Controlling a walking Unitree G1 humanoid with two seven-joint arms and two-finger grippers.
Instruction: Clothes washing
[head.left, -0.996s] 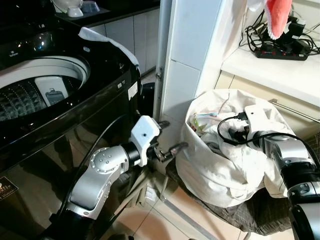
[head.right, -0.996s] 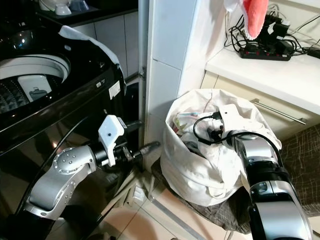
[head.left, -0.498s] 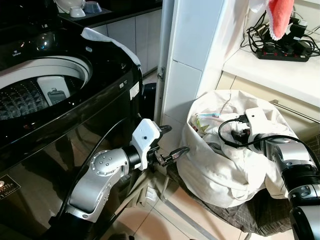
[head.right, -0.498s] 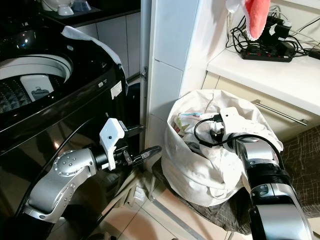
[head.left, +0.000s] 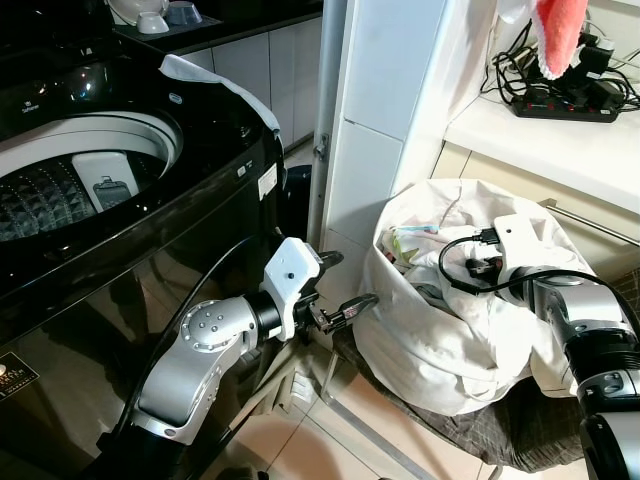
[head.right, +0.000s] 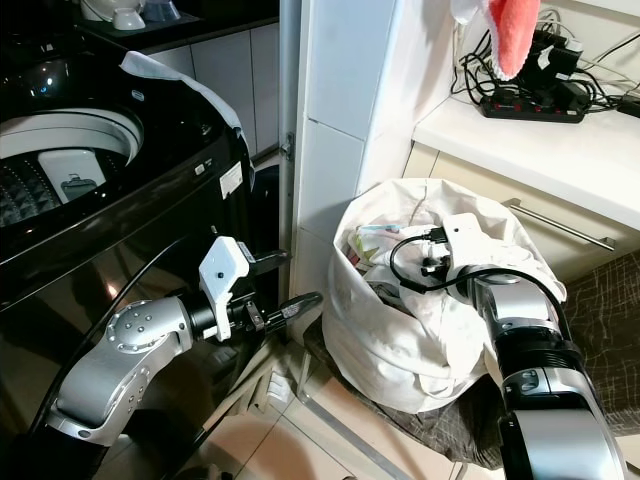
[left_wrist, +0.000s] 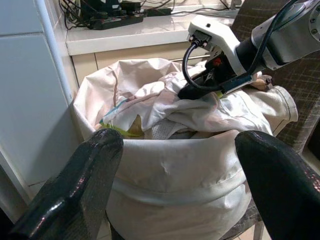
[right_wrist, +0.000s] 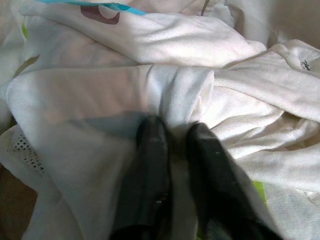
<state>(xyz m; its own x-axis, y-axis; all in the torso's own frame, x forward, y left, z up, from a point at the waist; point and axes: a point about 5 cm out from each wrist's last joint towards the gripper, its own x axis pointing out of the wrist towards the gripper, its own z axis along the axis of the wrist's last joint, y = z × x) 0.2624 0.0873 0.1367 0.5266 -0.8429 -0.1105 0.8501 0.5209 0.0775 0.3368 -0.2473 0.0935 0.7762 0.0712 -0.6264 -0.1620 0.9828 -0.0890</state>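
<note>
Right gripper (right_wrist: 172, 137) pinching white clothes (right_wrist: 125, 95) inside the laundry bag (head.left: 440, 350); left gripper (head.left: 345, 285) spread apart beside the black washing machine (head.left: 120, 190)

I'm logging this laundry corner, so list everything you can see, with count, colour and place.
washing machine: one, glossy black, lid open, on the robot's left
laundry bag: one, off-white, on a chair right of the machine, full of pale clothes
chair: one, grey-brown check, under the bag
power strip: one, black with cables, on the white counter
cloth: one, pink, hanging above the counter
bowls: several, white, behind the machine
left gripper: black fingers open, beside the bag
right gripper: pinching a white garment in the bag
</note>
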